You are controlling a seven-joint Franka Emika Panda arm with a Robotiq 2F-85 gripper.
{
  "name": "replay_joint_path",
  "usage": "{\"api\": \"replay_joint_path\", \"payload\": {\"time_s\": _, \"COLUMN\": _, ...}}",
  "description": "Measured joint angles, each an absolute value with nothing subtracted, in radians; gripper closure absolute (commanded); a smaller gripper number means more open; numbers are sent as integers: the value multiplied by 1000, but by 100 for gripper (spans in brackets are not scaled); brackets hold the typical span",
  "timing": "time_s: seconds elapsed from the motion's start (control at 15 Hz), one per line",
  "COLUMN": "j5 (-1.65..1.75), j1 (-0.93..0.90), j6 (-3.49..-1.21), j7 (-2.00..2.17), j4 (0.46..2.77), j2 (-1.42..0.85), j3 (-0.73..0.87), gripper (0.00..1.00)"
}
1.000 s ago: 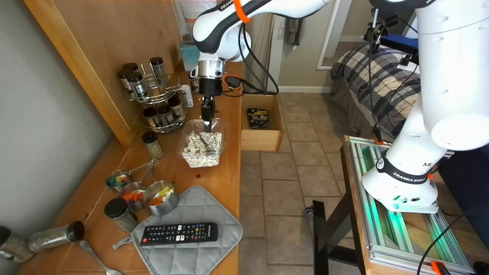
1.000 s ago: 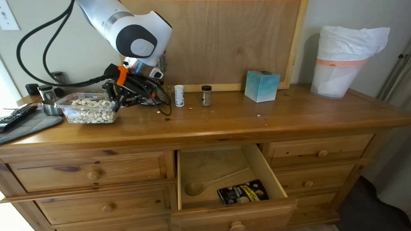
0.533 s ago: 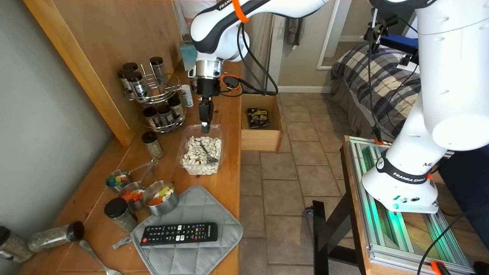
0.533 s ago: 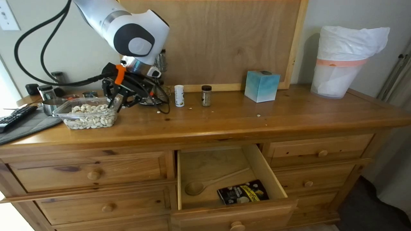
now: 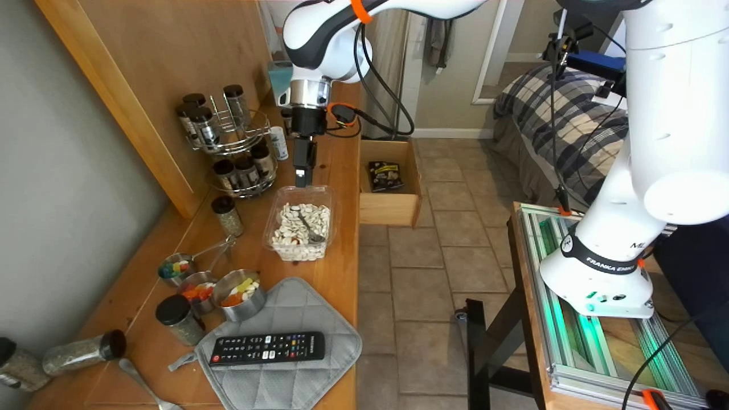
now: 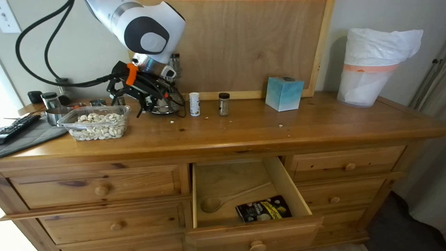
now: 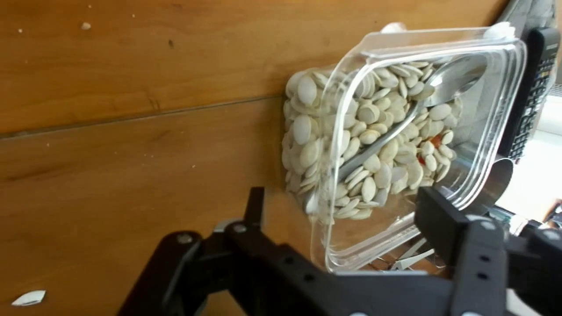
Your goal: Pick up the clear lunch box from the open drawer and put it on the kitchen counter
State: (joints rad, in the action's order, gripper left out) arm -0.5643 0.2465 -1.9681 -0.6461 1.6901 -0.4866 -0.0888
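Note:
The clear lunch box (image 5: 299,225) rests upright on the kitchen counter (image 5: 337,272), filled with pale seeds, a metal spoon lying on them. It also shows in an exterior view (image 6: 95,122) and in the wrist view (image 7: 373,175). Just above and beyond its rim hangs my gripper (image 7: 344,211), its fingers spread wide with nothing gripped. In an exterior view the gripper (image 6: 126,107) stands clear of the box's near end. The open drawer (image 6: 223,181) juts out below the counter, holding a wooden spoon and a black snack bag.
A wire spice rack (image 5: 239,145) stands close beside the arm against the wooden panel. Measuring cups (image 5: 239,296), spice jars, and a remote (image 5: 266,347) on a grey pot holder (image 5: 273,384) lie near the box. Farther along are a blue tissue box (image 6: 284,94) and a lined bin (image 6: 362,83).
A second ago the fingers were closed on the box's rim with the box slightly raised. It then came down onto the counter, the fingers spread apart, and the gripper rose away from it.

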Motion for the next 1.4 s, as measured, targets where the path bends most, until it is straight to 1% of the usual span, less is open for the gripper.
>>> {"api": "replay_joint_path", "payload": {"time_s": 0.27, "j5": -564, "j1": 262, "j6": -1895, "j7": -653, "j4": 1688, "j2": -448, "j3": -69, "gripper": 0}}
{"api": "replay_joint_path", "payload": {"time_s": 0.47, "j5": -532, "j1": 267, "j6": -1793, "j7": -646, "j4": 1686, "j2": -414, "j3": -26, "gripper": 0}}
{"api": "replay_joint_path", "payload": {"time_s": 0.8, "j5": -278, "j1": 272, "j6": -1609, "j7": -592, "j4": 1679, "j2": -310, "j3": 88, "gripper": 0}}
{"api": "replay_joint_path", "payload": {"time_s": 1.0, "j5": -139, "j1": 281, "j6": -1566, "j7": -595, "j4": 1660, "j2": -248, "j3": 145, "gripper": 0}}
{"api": "replay_joint_path", "payload": {"time_s": 1.4, "j5": 32, "j1": 296, "j6": -1571, "j7": -617, "j4": 1587, "j2": -184, "j3": 207, "gripper": 0}}
